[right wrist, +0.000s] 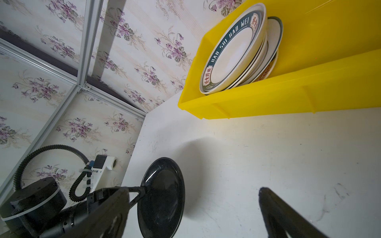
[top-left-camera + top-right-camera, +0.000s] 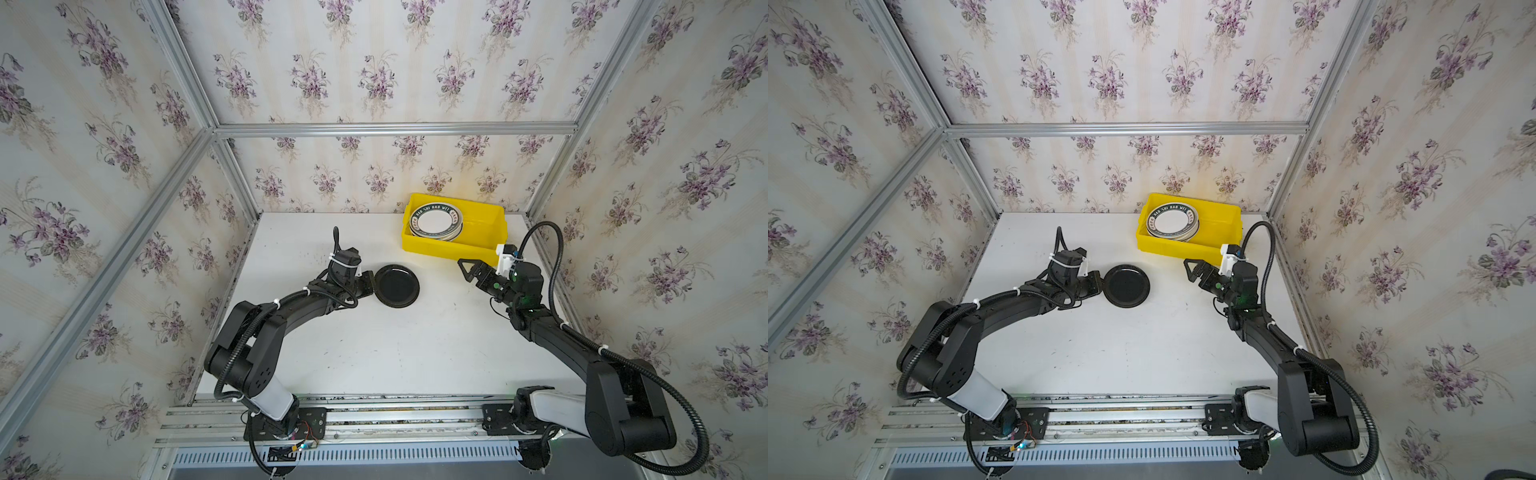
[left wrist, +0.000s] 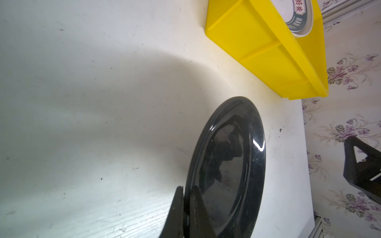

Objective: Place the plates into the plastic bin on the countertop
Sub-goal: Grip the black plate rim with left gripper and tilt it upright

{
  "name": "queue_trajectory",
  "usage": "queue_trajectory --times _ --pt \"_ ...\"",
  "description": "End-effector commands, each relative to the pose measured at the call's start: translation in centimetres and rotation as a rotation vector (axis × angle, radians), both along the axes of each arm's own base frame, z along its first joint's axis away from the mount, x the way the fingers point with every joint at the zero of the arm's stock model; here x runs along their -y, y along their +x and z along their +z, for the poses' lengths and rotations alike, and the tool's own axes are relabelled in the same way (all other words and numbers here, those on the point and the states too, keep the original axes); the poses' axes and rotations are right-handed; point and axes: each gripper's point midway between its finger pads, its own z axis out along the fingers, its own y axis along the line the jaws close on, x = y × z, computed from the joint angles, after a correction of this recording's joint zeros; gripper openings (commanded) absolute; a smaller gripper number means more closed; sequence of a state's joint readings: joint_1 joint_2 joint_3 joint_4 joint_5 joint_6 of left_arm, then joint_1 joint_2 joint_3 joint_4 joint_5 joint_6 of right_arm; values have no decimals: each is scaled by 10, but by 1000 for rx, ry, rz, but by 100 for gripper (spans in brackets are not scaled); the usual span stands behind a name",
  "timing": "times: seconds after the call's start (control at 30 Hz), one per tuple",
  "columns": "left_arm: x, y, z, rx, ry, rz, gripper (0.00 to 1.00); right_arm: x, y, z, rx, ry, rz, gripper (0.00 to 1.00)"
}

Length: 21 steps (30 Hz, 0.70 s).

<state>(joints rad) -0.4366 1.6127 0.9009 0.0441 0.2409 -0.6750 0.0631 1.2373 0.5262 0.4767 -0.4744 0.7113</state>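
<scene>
Left tool (image 2: 369,282) clamps one edge of a glossy black plate (image 2: 397,286) and holds it just above the middle of the worktop (image 2: 374,353). That is well short of the yellow plastic bin (image 2: 453,249) in the far right corner, where a stack of lettered white plates (image 2: 435,224) fills the end nearer the left edge. With only a thin pinch on a slick rim, the plate could swing or slip free on the way over. It may also clip the bin's raised lip, or land askew on the tall, uneven stack and slide. Right tool (image 2: 473,275), jaws spread and empty, hovers by the bin's near wall and could be struck in passing. Faint dark scuffs fleck the white worktop, which aluminium rails frame; wallpaper with purple flower sprays covers the surrounding walls.
</scene>
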Motion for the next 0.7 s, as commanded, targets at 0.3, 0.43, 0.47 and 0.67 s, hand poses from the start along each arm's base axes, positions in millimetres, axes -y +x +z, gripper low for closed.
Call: queue_trajectory --times 0.3,0.43,0.47,0.67 --pt "31 11 56 101 -97 -43 0 -24 7 12 23 45 110 92" --pt "46 14 65 118 -111 -66 0 -39 8 7 6 42 154 89" --pt "48 14 67 123 -113 -72 0 -42 8 4 -1 42 160 86" --pt "59 16 77 142 -121 -90 0 -55 13 -1 -34 74 225 74"
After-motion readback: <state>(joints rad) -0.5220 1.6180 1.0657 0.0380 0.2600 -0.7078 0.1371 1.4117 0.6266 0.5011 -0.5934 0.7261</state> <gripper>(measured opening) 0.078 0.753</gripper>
